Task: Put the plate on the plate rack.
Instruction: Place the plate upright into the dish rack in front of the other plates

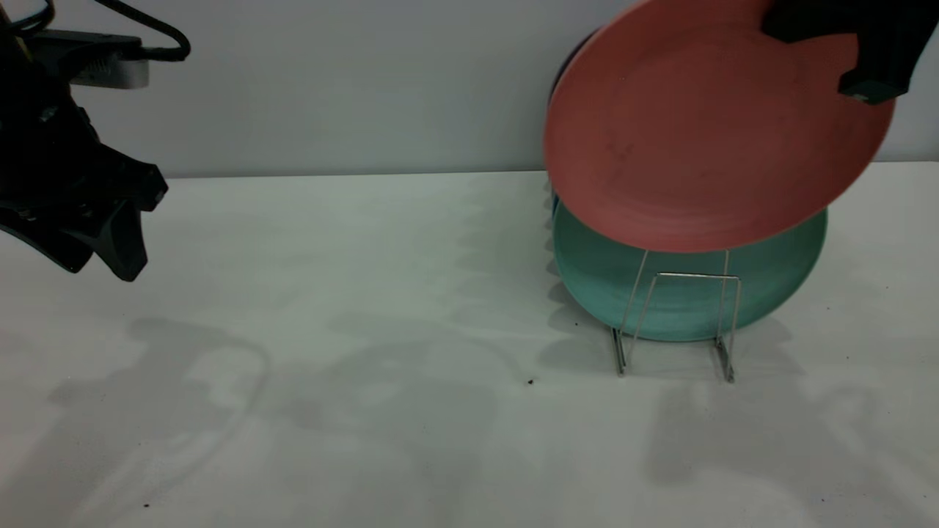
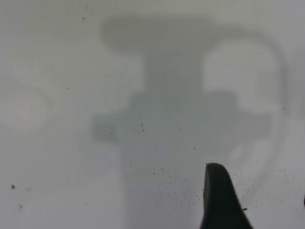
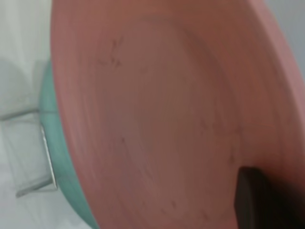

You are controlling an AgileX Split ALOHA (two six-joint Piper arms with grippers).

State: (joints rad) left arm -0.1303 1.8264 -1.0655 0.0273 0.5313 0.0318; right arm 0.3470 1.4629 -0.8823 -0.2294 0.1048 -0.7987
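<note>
The salmon-pink plate [image 1: 697, 139] hangs tilted in the air at the right, its lower edge over the plate rack [image 1: 697, 276]. My right gripper [image 1: 869, 88] is shut on the plate's upper right rim. In the right wrist view the plate [image 3: 157, 109] fills the frame, with one dark finger [image 3: 252, 200] on its face and the rack [image 3: 47, 164] at the left edge. The rack is thin silver wire and stands on the table. My left gripper [image 1: 99, 264] hovers open and empty above the table at the far left; its view shows one finger [image 2: 219, 200] over bare table.
A teal-green plate [image 1: 601, 279] stands upright in the rack, right behind the pink plate's lower edge. A dark blue plate edge [image 1: 566, 62] shows behind them. The white table [image 1: 330, 330] ends at a grey back wall.
</note>
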